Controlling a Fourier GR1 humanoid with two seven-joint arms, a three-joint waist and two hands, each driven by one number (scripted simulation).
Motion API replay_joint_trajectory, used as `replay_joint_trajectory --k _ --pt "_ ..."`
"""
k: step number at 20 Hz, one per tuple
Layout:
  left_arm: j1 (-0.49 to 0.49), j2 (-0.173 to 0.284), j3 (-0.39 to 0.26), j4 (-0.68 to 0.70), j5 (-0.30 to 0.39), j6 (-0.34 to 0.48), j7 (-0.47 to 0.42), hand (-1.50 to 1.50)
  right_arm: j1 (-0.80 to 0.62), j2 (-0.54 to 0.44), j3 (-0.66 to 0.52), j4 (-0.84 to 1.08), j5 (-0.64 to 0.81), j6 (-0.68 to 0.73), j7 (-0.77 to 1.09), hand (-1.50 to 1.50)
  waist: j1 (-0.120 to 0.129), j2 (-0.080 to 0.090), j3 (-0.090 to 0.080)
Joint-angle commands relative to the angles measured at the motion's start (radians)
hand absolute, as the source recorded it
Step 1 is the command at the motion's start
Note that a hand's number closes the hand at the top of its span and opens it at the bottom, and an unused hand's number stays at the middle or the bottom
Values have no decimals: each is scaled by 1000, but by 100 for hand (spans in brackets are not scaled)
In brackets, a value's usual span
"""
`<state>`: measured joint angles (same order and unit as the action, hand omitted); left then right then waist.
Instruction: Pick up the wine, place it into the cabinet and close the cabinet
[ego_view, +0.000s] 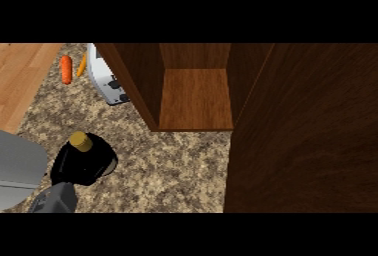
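My left hand (83, 167) is curled round the wine (80, 141); its tan, rounded top shows above its black body, low left on the speckled stone counter (173, 165). I judge it gripped for lifting. The cabinet (196, 97) stands open, its smooth brown wood shelf bare, its door (306, 130) swung toward me. Right hand unseen.

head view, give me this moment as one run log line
left hand shut on wine bottle | right hand not in view | cabinet open, shelf bare | bottle on counter, outside cabinet
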<state>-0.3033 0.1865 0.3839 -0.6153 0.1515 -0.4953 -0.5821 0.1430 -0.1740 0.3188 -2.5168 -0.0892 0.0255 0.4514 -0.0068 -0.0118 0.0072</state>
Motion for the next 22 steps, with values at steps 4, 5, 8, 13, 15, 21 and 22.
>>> replay_joint_trajectory --k 4,5,8,13,15,21,22 --pt "198 -160 -24 -216 -4 145 -155 150 66 -19 -26 -197 -76 2 53 -150 11 1 -5" --pt "224 -138 -8 -221 15 120 -151 150 54 -22 -14 -240 -93 -6 105 -150 10 1 -6" --pt "274 -183 -142 -374 79 155 -121 150 46 -14 -10 -173 -68 3 67 -150 13 1 -5" --pt "325 -185 -261 -606 140 222 14 150 4 -10 -60 -171 -89 -10 85 -150 14 3 -5" --pt "288 -186 -386 -641 192 336 50 150 28 -2 -18 -149 -60 6 39 -150 1 1 -5" --pt "326 -186 -520 -908 175 516 215 150 73 -16 -6 -203 -74 19 67 -150 -5 4 -6" --pt "383 -186 -507 -983 174 501 242 150 2 -10 -29 -195 -83 -5 127 -150 9 6 -7"
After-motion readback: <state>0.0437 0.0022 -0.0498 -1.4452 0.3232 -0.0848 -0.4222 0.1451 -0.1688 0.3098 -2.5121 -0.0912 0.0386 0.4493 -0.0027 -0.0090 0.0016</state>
